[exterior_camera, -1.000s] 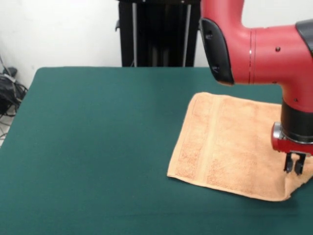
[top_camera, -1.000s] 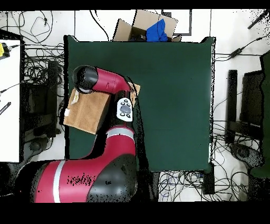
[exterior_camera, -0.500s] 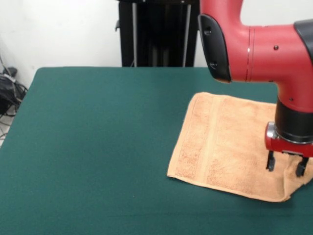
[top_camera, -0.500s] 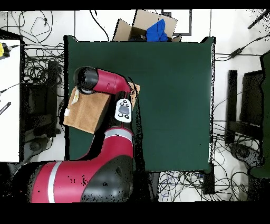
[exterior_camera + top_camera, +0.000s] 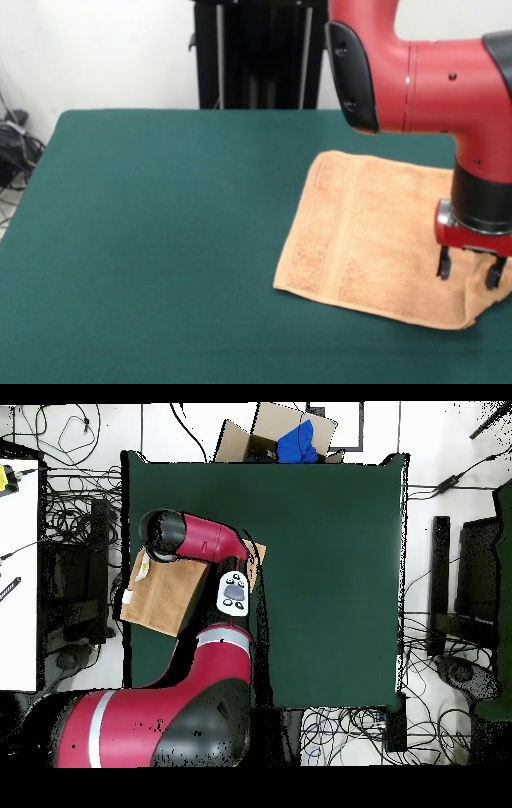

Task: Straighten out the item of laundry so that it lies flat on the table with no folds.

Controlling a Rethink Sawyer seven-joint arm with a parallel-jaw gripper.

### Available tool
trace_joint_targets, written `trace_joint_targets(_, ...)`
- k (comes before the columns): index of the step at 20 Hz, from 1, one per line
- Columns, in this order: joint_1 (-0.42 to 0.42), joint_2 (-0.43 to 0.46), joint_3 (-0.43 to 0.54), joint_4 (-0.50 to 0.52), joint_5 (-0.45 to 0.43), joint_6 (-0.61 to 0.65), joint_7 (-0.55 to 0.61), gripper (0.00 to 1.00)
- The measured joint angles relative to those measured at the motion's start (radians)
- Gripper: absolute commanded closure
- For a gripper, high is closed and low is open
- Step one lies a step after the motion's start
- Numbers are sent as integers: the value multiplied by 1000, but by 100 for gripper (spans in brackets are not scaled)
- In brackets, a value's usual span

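The big rectangular table in dark green felt-like cloth (image 5: 160, 240) takes up most of the front view, and from overhead it's the dark green rectangle (image 5: 330, 564) in the middle of a floor full of cables.

Next biggest is the red and black robot arm (image 5: 432, 80). It comes down from the top right in the front view, and in the overhead view its red body (image 5: 160, 724) sweeps up from the bottom and crosses over the towel.

The light orange-tan terry hand towel (image 5: 368, 232) sits on the table's right part in the front view, reaching the picture's right edge. From overhead it's at the table's left edge (image 5: 165, 594), with a corner hanging a bit past that edge. It mostly looks flat, with woven border bands running along its left end in the front view, but the near right corner is rumpled and bunched up.

The gripper (image 5: 470, 270) hangs right above that rumpled corner, black fingers spread wide apart with nothing between them. Can't really tell if the tips are touching the cloth or just hovering over it.
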Motion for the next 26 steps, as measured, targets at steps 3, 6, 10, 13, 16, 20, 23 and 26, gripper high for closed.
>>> trace_joint_targets(3, 0, 0, 0, 0, 1, 0, 0, 0)
trace_joint_targets(6, 1, -1, -1, -1, 1, 1, 0, 0)
trace_joint_targets(10, 1, -20, -2, -6, 0, 20, 0, 0)
trace_joint_targets(13, -1, -42, -2, -6, 0, 41, 0, 0)
trace_joint_targets(16, -4, -64, -2, -6, 0, 64, 0, 0)
trace_joint_targets(20, -13, -128, -2, -6, 0, 129, 0, 0)
trace_joint_targets(23, -24, -169, -3, -6, 0, 163, 0, 0)
trace_joint_targets(26, -35, -193, -3, -6, 1, 174, 0, 0)
